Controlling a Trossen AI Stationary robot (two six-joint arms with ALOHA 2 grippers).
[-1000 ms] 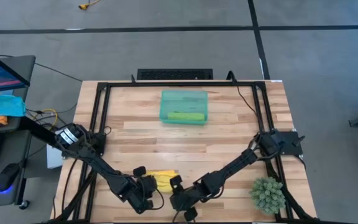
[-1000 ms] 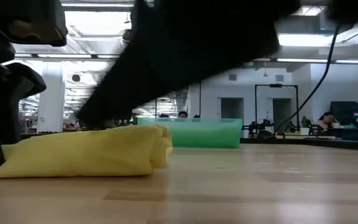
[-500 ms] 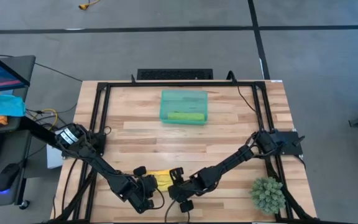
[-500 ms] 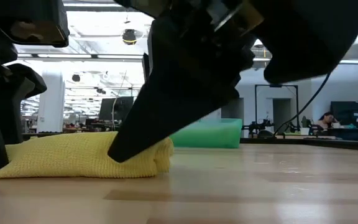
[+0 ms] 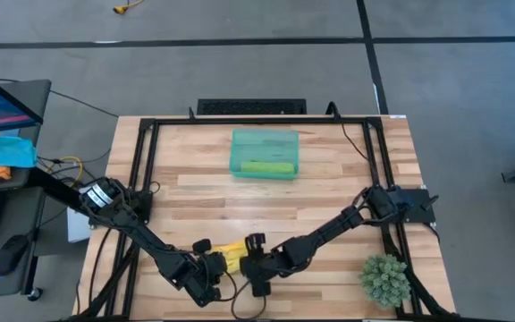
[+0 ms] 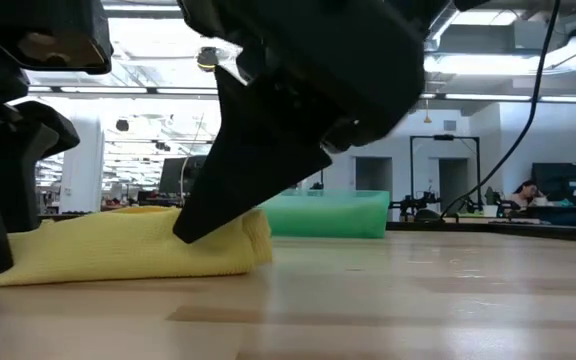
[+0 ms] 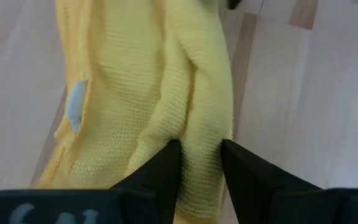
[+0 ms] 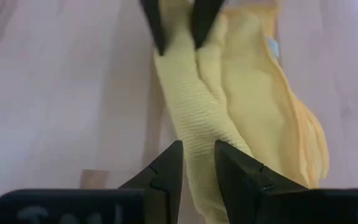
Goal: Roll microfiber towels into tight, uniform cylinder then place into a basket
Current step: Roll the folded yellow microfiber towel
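Observation:
The yellow towel lies bunched into loose lengthwise folds on the table near its front edge, between my two grippers. My left gripper is at its left end and my right gripper is at its right end; each is shut on the same thick fold. In the low view the towel lies flat on the wood. The teal basket stands at the far middle, with the rolled lime green towel lying inside along its near wall. My left gripper pinches the thick rolled fold at the yellow towel's left end between its two fingers. The fingers slant down from the table's left and lie along the fold. The towel rests on the table. My right gripper pinches the same rolled fold at the towel's right end between its two fingers. The fingers slant down from the table's right and lie along the fold. The towel rests on the table, slack between the two grippers.
A green spiky plant stands at the near right corner. A black frame runs along the table's far edge and both sides. Bare wood lies between the yellow towel and the basket.
My right gripper has moved toward the table's far edge, onto the yellow towel's right end, where its fingers now sit on the fold. The towel's right end has been pressed a little flatter. The rest of the towel has stayed in place.

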